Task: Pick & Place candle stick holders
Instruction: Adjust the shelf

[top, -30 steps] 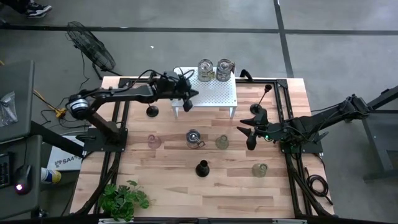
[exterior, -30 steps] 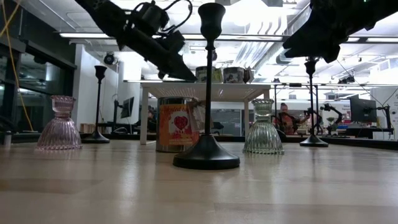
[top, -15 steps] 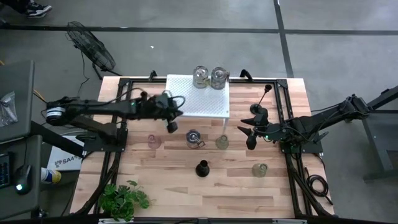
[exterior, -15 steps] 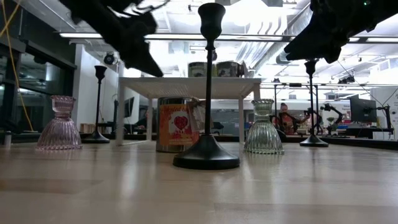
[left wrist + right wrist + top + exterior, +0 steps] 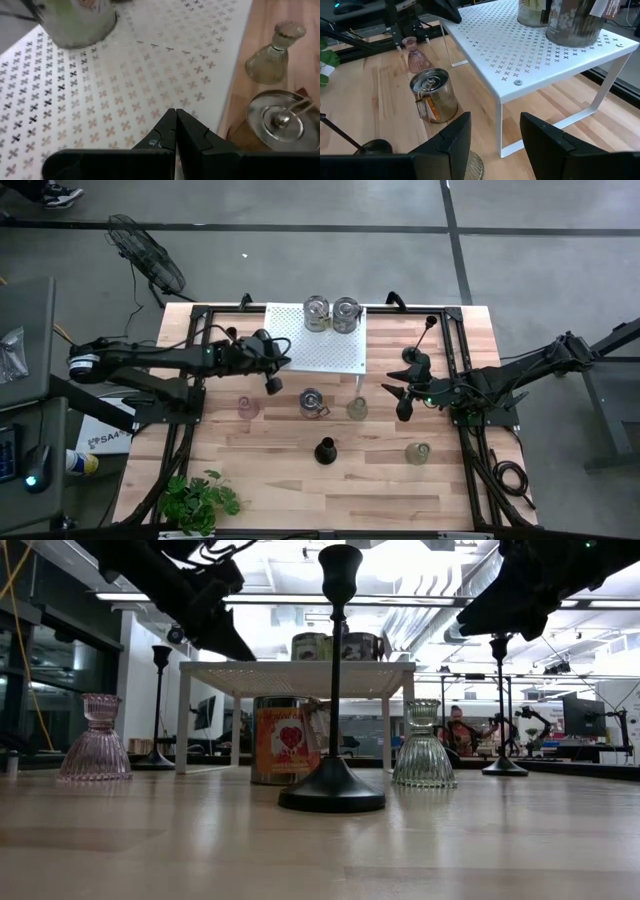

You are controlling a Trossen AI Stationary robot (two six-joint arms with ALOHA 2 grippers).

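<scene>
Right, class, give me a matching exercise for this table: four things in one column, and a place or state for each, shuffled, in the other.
Things:
1. pink glass holder
2. lidded tin
3. left gripper
4. right gripper

Descriptions:
A. fingers open
B. beside the white stand's front edge
C. fingers shut
D. just below the left gripper in the high view

Pairs: 1-D, 2-B, 3-C, 4-A

greenish holder (image 5: 472,170) cut off by frame edge; jars (image 5: 75,20) blurred, cropped

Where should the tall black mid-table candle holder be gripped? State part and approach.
Grip the tall black candle holder on its slim stem, coming level from the right, where the open right end effector waits. It stands upright; its round base is probably too wide.
</scene>
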